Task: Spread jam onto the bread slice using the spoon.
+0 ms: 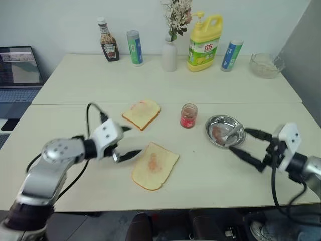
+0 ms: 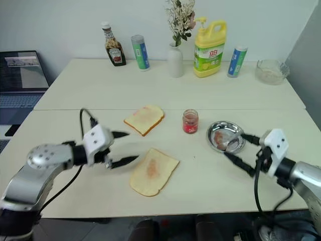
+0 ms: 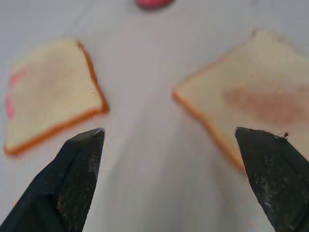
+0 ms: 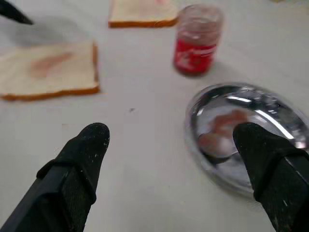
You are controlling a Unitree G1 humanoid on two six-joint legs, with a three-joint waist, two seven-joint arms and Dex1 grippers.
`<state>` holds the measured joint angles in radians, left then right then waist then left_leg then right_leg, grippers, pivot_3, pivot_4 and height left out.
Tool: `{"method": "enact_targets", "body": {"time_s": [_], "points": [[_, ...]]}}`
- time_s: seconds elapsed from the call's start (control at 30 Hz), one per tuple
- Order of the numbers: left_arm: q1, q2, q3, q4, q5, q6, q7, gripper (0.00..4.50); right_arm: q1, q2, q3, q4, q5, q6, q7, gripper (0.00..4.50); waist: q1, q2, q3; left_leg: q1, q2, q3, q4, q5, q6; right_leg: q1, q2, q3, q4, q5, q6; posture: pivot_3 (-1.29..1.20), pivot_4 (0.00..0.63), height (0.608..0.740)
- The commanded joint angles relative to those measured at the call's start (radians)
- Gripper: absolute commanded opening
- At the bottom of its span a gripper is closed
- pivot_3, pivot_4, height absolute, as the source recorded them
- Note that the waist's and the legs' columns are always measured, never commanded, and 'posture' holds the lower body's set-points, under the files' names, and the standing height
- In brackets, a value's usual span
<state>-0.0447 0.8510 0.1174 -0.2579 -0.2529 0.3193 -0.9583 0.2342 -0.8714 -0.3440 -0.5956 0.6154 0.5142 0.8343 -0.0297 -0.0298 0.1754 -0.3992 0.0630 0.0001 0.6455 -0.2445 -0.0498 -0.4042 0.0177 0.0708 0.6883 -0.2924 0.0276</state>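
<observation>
Bread slice (image 1: 155, 165) lies flat near the front edge of the table (image 1: 90, 83), about midway along it, a pinkish smear in its middle. Jam (image 1: 188, 115) jar stands upright just behind and to its right, lid off. Spoon (image 1: 231, 134) rests in the round steel dish (image 1: 225, 130) right of the jar, pink residue beside it. Smaller slice (image 1: 142, 114) lies behind the bread slice, left of the jar.

Left gripper (image 1: 126, 142) hovers just left of the bread slice, fingers spread, grasping nothing. Right gripper (image 1: 251, 144) hangs by the dish's right rim, fingers spread, empty.

Sauce bottle (image 1: 107, 40), vase (image 1: 169, 53) and yellow jug (image 1: 204, 42) line the back edge.
</observation>
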Motion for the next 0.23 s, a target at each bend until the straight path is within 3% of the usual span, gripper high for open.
{"method": "enact_targets", "body": {"time_s": [0.03, 0.23], "points": [[0.022, 0.004, 0.061, -0.01, -0.005, -0.077, 0.001, 4.5, 0.056, 0.001, -0.042, -0.049, -0.029, -0.058, 0.04, 4.48, 0.007, -0.002, 0.0, 0.0, 0.0, 0.0, 0.0, 0.0, 0.0, 0.0, 0.0, 0.0, 0.0, 0.0, 0.0, 0.0, 0.15, 0.74], [0.081, -0.008, 0.074, 0.012, -0.014, -0.132, -0.007, 4.5, 0.086, 0.046, -0.024, -0.028, -0.07, -0.104, 0.029, 4.48, 0.002, -0.003, -0.001, 0.001, -0.001, 0.003, 0.003, 0.0, 0.0, 0.002, -0.002, 0.002, -0.001, 0.001, 0.002, 0.0, 0.15, 0.74]]}}
